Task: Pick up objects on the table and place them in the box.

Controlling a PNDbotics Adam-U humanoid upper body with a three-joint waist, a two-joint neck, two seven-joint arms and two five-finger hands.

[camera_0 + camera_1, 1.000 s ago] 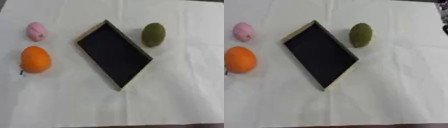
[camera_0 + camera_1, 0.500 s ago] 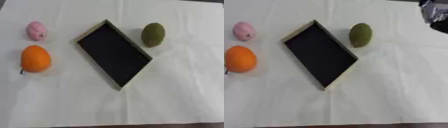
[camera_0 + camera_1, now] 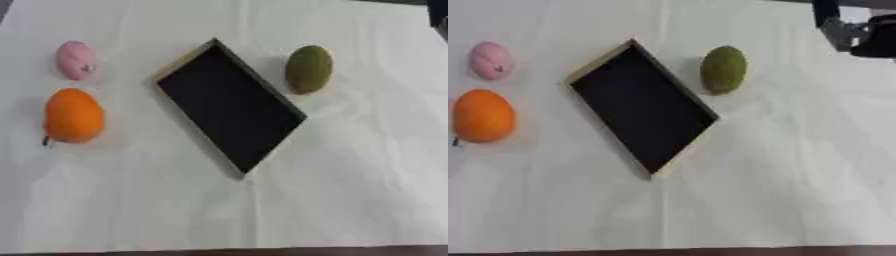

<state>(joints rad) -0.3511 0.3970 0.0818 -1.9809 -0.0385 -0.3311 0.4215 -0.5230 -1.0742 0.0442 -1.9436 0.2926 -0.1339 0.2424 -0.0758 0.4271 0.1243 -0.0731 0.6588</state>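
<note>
while the box (image 3: 229, 103) lies empty at the table's centre, the green fruit (image 3: 724, 69) sits just beside its right edge. the right hand (image 3: 857, 35) shows at the upper right; whether its fingers are open i cannot tell. best to descend over the fruit's middle, fingers spread.

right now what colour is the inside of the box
Black, inside a pale rim; the box shows best in the left eye view.

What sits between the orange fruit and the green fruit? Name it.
The black box, empty and turned cornerwise, lies between the orange fruit and the green fruit; both eye views show it.
</note>
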